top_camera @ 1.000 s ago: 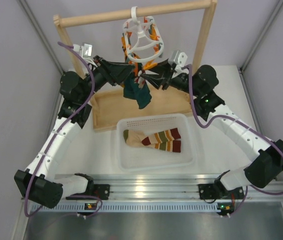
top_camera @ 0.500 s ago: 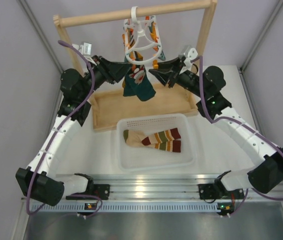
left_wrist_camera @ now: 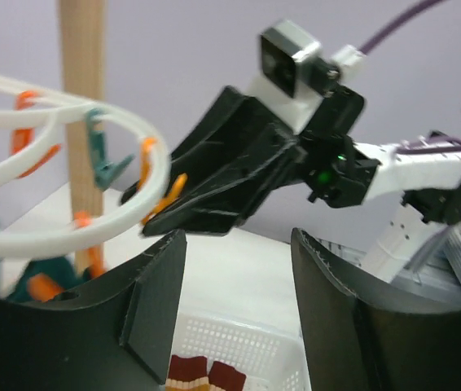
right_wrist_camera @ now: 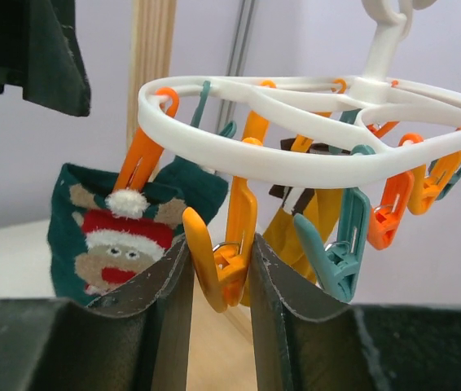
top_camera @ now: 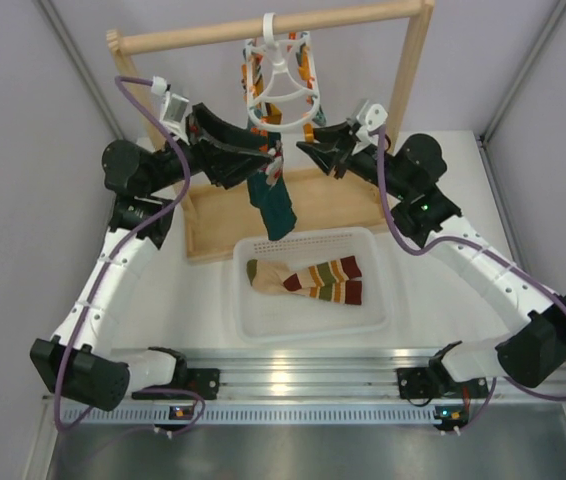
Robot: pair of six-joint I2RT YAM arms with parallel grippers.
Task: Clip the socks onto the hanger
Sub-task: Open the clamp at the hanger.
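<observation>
The right gripper (right_wrist_camera: 220, 252) is pinching one orange clip (right_wrist_camera: 218, 273) on the near edge of the hanger (right_wrist_camera: 296, 167), its fingers pressing against both sides of the clip. The hanger is dangling by its hook from the wooden rail (top_camera: 213, 35). A teal sock (right_wrist_camera: 104, 236) with a face on it is already hanging from a neighbouring orange clip just to the left. The left gripper (left_wrist_camera: 237, 244) is hovering on the other side of the ring with its fingers apart and nothing between them. The striped socks (top_camera: 308, 280) are lying in the white basket (top_camera: 253, 325) below, well apart from both grippers.

The step in hand appears to be readying a free clip for the loose part of the teal sock's cuff. To do it well, the right gripper should be squeezing the upper handles of the clip, not its mouth, so that the mouth is spreading wide. The ring is hanging freely, so a sideways push is likely to make it swing; a steady, level grip matters. The left gripper should be bringing the teal sock up by its cuff, feeding only the edge of the fabric into the open mouth. The teal sock next door is the one to be clipped further.
</observation>
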